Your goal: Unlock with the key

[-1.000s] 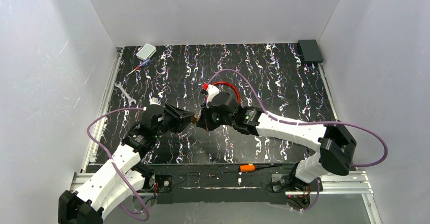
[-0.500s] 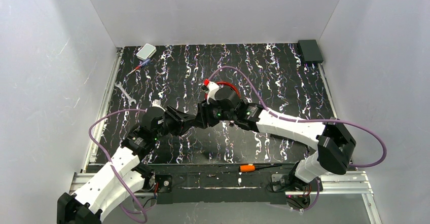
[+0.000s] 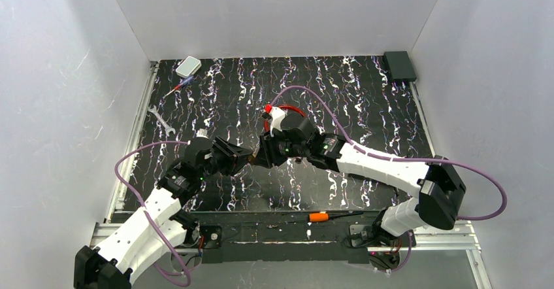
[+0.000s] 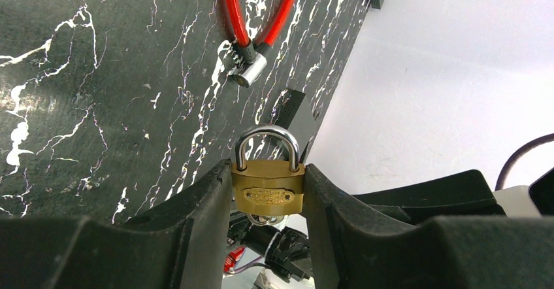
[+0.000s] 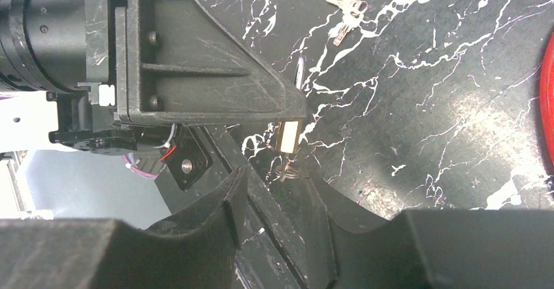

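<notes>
While the left tool (image 4: pixel 268 179) clamps the small brass padlock (image 4: pixel 268 194), the tiny pale silvery metal key (image 5: pixel 286 169) protrudes from its underside, between the parted fingers of the right tool (image 5: pixel 277 186), above the black marbled table (image 5: pixel 424 106).

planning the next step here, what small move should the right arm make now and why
Probably close the right gripper on the tiny silvery key sticking out below the small brass padlock. The left gripper clamps the padlock, its shackle looks shut, and the right fingers flank the key, apparently not gripping it.
</notes>
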Robot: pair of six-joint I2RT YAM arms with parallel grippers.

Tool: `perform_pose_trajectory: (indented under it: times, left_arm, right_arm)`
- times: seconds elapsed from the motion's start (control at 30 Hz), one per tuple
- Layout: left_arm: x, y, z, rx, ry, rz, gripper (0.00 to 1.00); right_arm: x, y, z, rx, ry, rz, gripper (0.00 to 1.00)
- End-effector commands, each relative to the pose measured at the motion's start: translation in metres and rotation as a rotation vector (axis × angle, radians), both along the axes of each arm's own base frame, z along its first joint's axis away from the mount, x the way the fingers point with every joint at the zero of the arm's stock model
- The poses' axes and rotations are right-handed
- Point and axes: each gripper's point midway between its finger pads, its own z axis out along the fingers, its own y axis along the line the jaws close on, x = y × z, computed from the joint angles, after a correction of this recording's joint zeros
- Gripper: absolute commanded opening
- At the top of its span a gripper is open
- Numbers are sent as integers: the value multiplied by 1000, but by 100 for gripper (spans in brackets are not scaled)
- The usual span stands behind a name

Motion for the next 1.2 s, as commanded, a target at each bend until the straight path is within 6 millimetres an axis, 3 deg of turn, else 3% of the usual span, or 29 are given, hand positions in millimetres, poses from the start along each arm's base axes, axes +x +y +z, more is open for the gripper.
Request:
perform_pose_trajectory:
  times: [0.0,0.17,0.5,0.73,0.83,0.93,1.17]
  left_arm:
    - [2,0,12,-7,-39,-1,0]
    - [1,-1,12,-11,-38,-8,0]
    - [0,-1,13,-16,-42,-9,0]
    - [0,-1,12,-18,-43,-9,0]
    - [-1,-2,12,-19,-47,-13,0]
    - [-1,-2,13,-26,-54,-14,0]
    - [-2,-4,19,-59,-82,-21,0]
  right_arm:
    - [1,1,6,19,-16,8,40]
    - [3,5,1,15,-8,8,29]
    - [5,11,-8,9,8,7,26]
    - [6,13,-12,12,14,3,14]
    - [8,14,-17,19,20,-13,2]
    - [12,14,-25,6,39,-49,1]
    - [17,22,-20,111,87,-94,1]
